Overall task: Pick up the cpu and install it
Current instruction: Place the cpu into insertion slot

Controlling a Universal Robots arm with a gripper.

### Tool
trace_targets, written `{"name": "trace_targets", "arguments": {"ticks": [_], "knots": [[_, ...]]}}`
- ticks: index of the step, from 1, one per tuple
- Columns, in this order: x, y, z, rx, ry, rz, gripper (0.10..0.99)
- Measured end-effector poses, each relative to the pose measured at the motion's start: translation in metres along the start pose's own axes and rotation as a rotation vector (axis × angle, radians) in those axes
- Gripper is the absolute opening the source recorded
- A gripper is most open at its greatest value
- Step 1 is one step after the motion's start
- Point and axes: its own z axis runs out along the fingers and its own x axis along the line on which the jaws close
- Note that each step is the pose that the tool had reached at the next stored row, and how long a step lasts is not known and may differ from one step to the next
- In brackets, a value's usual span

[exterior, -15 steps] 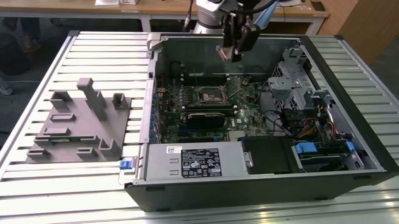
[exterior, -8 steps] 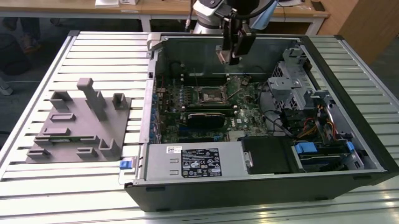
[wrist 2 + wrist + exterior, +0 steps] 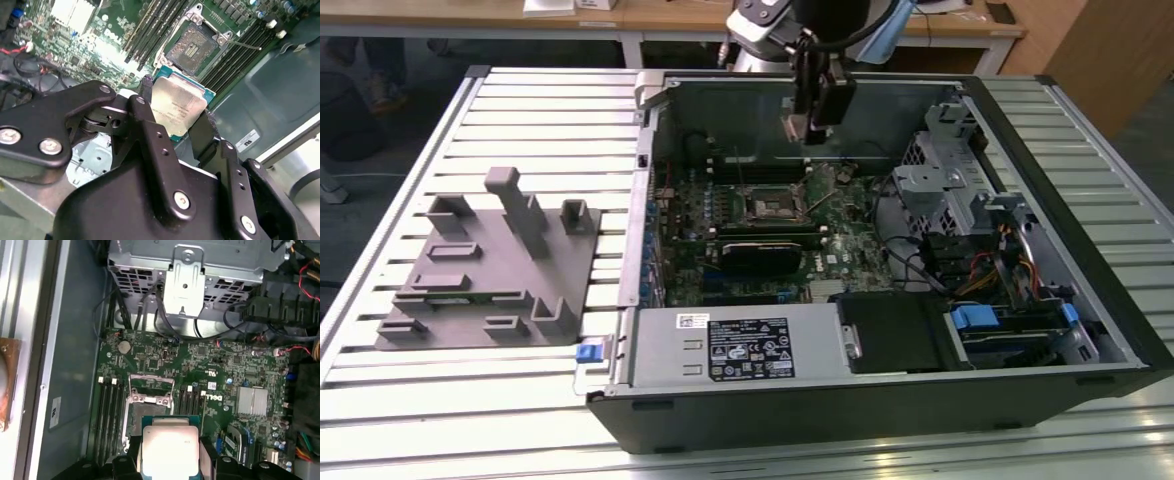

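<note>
Gripper (image 3: 176,114) pinches cpu (image 3: 179,100) by two edges, silvery top showing, over bare socket (image 3: 195,45) in opened PC case (image 3: 881,412). White label (image 3: 740,345) on PSU, print too small to read.

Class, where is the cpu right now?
In the second wrist view the cpu is gripped in the hand, held over the green motherboard and close to its empty socket.

A robotics lab or test workshop: a slatted aluminium desk (image 3: 520,110) carries an opened computer case (image 3: 854,420) and a grey moulded fixture tray (image 3: 454,290). A robot arm (image 3: 767,25) hangs over them, and wooden office desks (image 3: 667,15) stand behind.
</note>
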Motion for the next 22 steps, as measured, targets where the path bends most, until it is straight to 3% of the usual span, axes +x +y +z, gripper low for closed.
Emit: {"name": "trace_targets", "arguments": {"ticks": [5,10,14,17,22], "knots": [[0.0025,-0.0025,0.0068,0.0,-0.0046,0.049,0.541],[0.0068,-0.0138,0.0104,-0.001,-0.0052,0.063,0.541],[0.0111,-0.014,0.0132,-0.002,-0.0051,0.064,0.541],[0.012,-0.0142,0.0185,-0.002,-0.0008,0.064,0.541],[0.0139,-0.0144,0.0272,-0.002,-0.0011,0.076,0.541]]}}
